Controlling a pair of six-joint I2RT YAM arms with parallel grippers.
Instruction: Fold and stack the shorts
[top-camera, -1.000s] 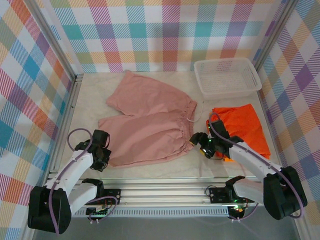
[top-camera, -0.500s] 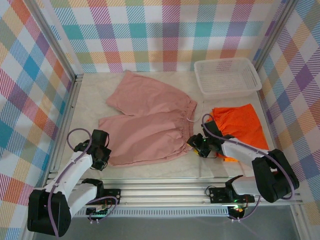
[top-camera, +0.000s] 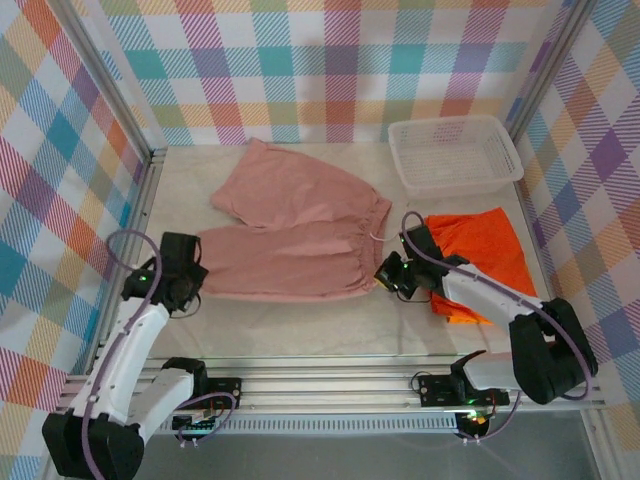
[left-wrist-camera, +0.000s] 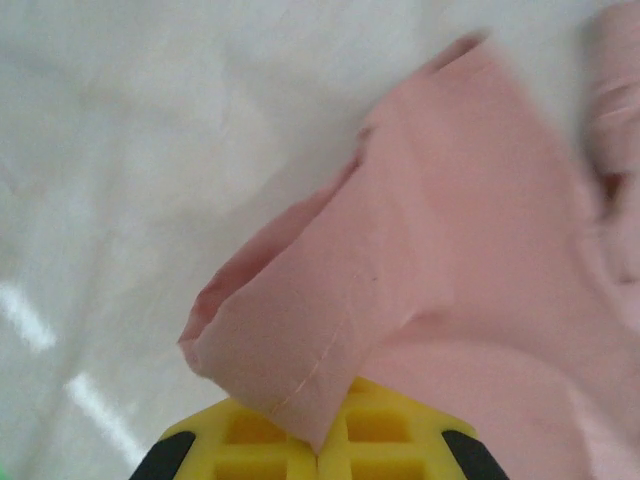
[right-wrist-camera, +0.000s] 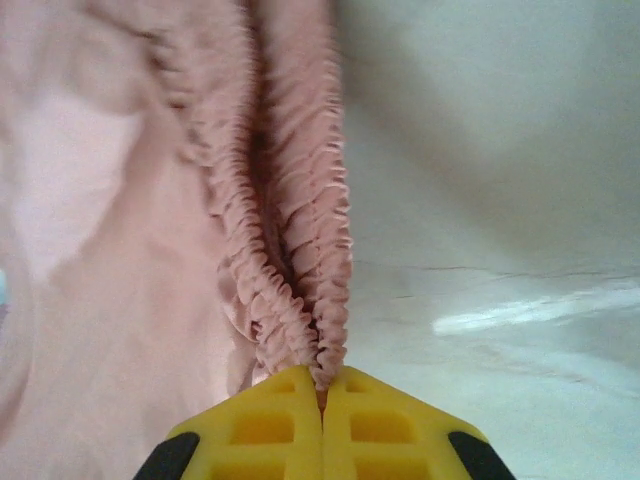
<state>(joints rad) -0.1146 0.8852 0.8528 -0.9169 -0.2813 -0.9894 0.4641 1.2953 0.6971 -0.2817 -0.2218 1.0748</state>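
Pink shorts (top-camera: 300, 235) mid-frame in top view, waistband (top-camera: 375, 240) to the right, legs to the left, lower leg prob. already raised along its near edge. Orange shorts (top-camera: 485, 255) at right, below basket (top-camera: 455, 150) in upper right; touching pink pair or not, can't tell under the arm. L gripper (top-camera: 192, 270) at lower-left leg hem, jaws pinched tight on a fold of pink cloth, hem draped over yellow pads (left-wrist-camera: 270, 440) in L wrist view. R gripper (top-camera: 388, 272) at lower end of waistband, jaws closed on the gathered elastic, both layers seemingly in the bite. Step in hand, prob.: fold near half over far half, lengthwise. To do it well: lift both ends together, same height, just enough to clear table (top-camera: 300, 325); hold cloth taut btwn grippers w/o stretching elastic; carry toward top of frame in parallel; lay near edge on far edge, hems & waistband matched; lower before release, so no bunching. Mind white cord (top-camera: 384, 236) near R gripper, and orange pair beside R arm: no dragging.
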